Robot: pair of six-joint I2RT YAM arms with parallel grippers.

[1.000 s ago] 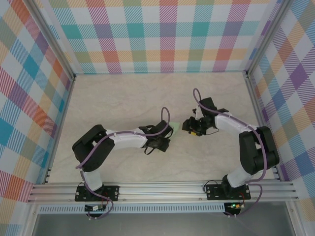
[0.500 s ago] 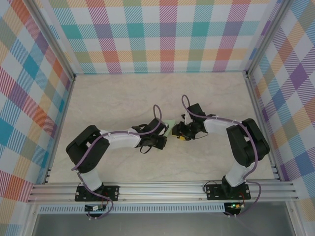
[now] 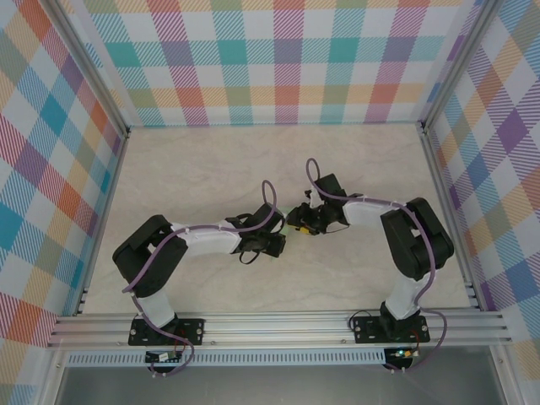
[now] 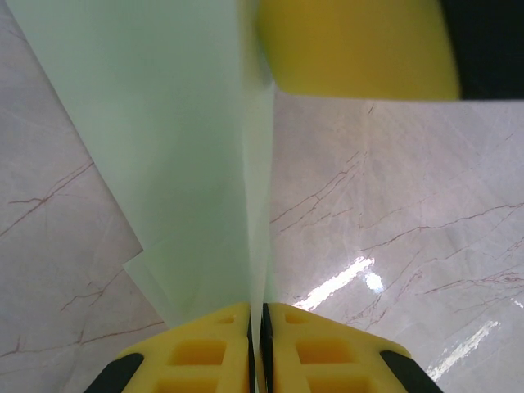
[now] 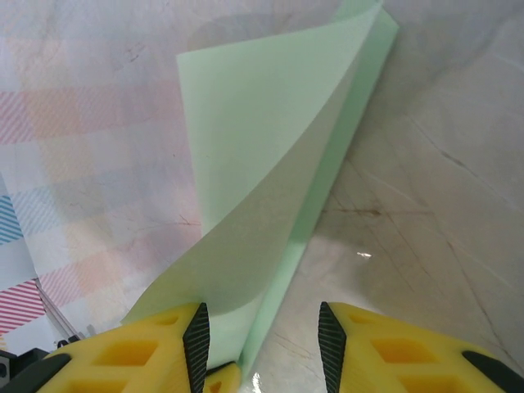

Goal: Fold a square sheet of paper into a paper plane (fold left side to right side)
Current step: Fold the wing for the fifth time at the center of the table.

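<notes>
Left gripper clamped the square sheet of paper at lower centre; right gripper, open, straddled its edge; opposing pulls could tear it.

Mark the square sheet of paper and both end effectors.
square sheet of paper (image 5: 262, 139): right wrist view, middle of the curled upper layer.
left end effector (image 4: 255, 319): left wrist view, between its shut fingertips.
right end effector (image 5: 260, 323): right wrist view, gap between its open fingertips.

surface: pale, marble-veined, with a bright glare patch
walls: pastel plaid, stood on three sides
rail: aluminium, ran along near edge
</notes>
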